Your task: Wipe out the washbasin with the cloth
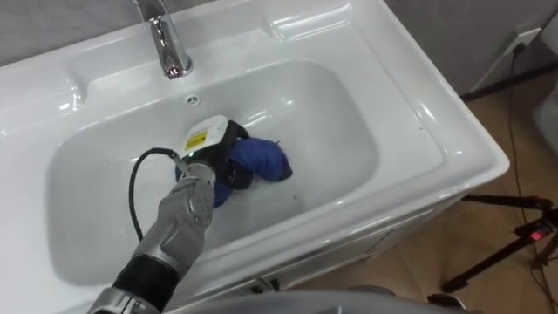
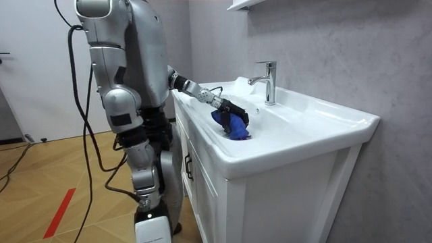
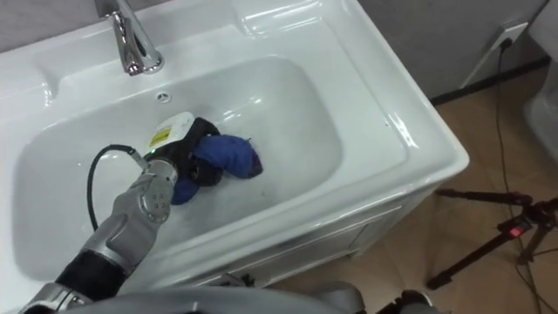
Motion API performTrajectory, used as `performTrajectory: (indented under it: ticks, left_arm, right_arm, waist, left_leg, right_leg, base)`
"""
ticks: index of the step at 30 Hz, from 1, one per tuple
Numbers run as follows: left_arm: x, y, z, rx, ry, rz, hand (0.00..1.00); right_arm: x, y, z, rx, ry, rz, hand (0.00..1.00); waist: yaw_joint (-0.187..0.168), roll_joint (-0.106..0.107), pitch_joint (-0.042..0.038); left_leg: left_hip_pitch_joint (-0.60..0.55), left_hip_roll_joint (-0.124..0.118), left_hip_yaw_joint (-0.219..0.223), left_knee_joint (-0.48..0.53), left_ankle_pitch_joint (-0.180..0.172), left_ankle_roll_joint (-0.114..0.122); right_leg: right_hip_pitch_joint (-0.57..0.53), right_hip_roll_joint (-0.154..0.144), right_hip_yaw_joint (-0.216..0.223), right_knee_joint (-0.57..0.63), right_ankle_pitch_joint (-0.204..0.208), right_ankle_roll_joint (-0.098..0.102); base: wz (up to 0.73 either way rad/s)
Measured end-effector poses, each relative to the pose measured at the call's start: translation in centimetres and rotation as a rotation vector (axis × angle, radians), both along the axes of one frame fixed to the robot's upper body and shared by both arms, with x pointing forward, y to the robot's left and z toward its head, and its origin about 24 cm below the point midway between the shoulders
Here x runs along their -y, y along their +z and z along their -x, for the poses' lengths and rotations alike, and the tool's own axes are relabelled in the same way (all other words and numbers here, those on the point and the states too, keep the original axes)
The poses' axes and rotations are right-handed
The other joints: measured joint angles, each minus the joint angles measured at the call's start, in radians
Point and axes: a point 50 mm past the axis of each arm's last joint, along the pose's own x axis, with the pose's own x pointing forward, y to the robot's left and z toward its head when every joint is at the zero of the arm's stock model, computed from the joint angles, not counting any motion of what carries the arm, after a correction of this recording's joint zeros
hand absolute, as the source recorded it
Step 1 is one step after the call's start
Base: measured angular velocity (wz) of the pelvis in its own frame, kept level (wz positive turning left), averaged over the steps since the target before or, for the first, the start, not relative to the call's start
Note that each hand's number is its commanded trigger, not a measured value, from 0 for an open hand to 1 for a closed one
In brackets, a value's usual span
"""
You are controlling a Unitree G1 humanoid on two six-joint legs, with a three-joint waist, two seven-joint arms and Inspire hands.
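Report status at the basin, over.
Left robot hand shut on crumpled blue cloth. Cloth down in white ceramic basin. Chrome faucet apart from hand; no obstruction seen.

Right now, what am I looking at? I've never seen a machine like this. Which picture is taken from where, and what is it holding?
It is a humanoid robot on two legs, standing at a white basin with a chrome tap. Two pictures come from the cameras in its head, looking down into the bowl. The room view comes from a camera standing off to the side and shows part of its body. The arm reaching in is its left, and the left hand is curled round a bunched blue cloth down inside the bowl. It seems set to wipe the basin with it.
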Motion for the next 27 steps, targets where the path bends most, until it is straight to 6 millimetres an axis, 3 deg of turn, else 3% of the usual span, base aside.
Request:
performTrajectory:
  ticks: [8,22,27]
  left_arm:
    - [-0.8,0.1,0.2,0.052,0.028,-0.060,1.00]
    - [-4.7,1.2,0.3,0.172,0.116,-0.276,1.00]
    - [-6.0,1.5,0.3,0.179,0.159,-0.297,1.00]
  right_arm:
    - [0.3,0.1,-0.2,0.045,-0.086,-0.016,0.00]
    - [0.7,0.1,0.1,0.059,-0.127,-0.024,0.00]
    - [1.0,0.2,0.7,0.048,-0.150,-0.020,0.00]
  waist:
    - [0.040,0.006,-0.0049]
    - [0.051,0.014,-0.0101]
    - [0.063,0.026,-0.0109]
  left_leg:
    - [-0.014,0.000,-0.022,0.007,0.000,0.000]
    - [-0.009,-0.001,-0.044,0.009,0.000,0.000]
    - [-0.021,-0.004,-0.052,0.021,0.000,0.000]
  right_leg:
    - [0.000,-0.001,-0.023,-0.001,0.000,0.000]
    - [0.016,-0.002,-0.044,-0.003,0.000,-0.001]
    - [0.018,-0.006,-0.066,-0.003,0.000,-0.001]
  base:
    - [0.09]
    - [0.04]
    - [0.08]
